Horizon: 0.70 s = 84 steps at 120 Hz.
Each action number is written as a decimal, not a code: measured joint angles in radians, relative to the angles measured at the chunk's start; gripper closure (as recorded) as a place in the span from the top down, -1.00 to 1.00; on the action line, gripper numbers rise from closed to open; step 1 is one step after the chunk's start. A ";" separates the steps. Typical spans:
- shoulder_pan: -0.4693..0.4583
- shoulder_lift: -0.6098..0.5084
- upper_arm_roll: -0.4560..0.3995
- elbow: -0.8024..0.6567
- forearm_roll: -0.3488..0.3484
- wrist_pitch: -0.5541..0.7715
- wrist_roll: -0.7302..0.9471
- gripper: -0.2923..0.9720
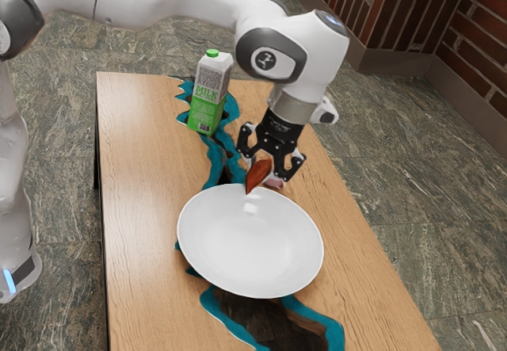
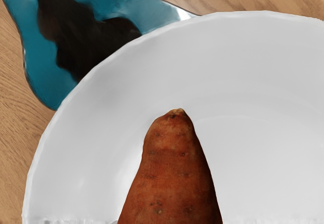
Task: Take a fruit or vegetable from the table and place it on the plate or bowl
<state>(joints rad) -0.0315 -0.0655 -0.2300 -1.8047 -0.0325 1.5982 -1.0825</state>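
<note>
Now my gripper [image 1: 269, 169] is closed around the sweet potato [image 1: 255, 177] at its thick end. Its tip hangs over the plate [image 1: 238, 268] rim, mid-table [image 1: 135, 208]. The potato looks firm, hefty and rough-skinned, unlikely to slip.

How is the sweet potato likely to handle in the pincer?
Probably stiff: the sweet potato hangs point-down from the pincer without bending. Its tapered, rounded shape may slip, and could roll once on the plate.
</note>
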 joint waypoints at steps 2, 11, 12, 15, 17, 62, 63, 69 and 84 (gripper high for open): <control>0.002 0.012 -0.010 0.012 0.000 -0.001 -0.002 -0.33; -0.002 0.051 -0.040 0.047 -0.001 -0.004 -0.011 -0.33; -0.002 0.055 -0.044 0.050 -0.001 -0.004 -0.012 -0.33; 0.000 0.064 -0.056 0.057 -0.001 -0.004 -0.014 -0.33; 0.001 0.068 -0.064 0.061 -0.001 -0.004 -0.016 -0.33; -0.026 0.073 -0.149 0.068 -0.008 0.026 -0.047 0.40; -0.023 0.072 -0.154 0.069 -0.008 0.023 -0.047 0.41; -0.031 0.067 -0.157 0.078 -0.007 -0.003 -0.045 0.45; -0.065 0.068 -0.151 0.119 -0.021 -0.043 -0.027 0.50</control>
<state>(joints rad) -0.0969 0.0028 -0.3810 -1.6854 -0.0534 1.5554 -1.1095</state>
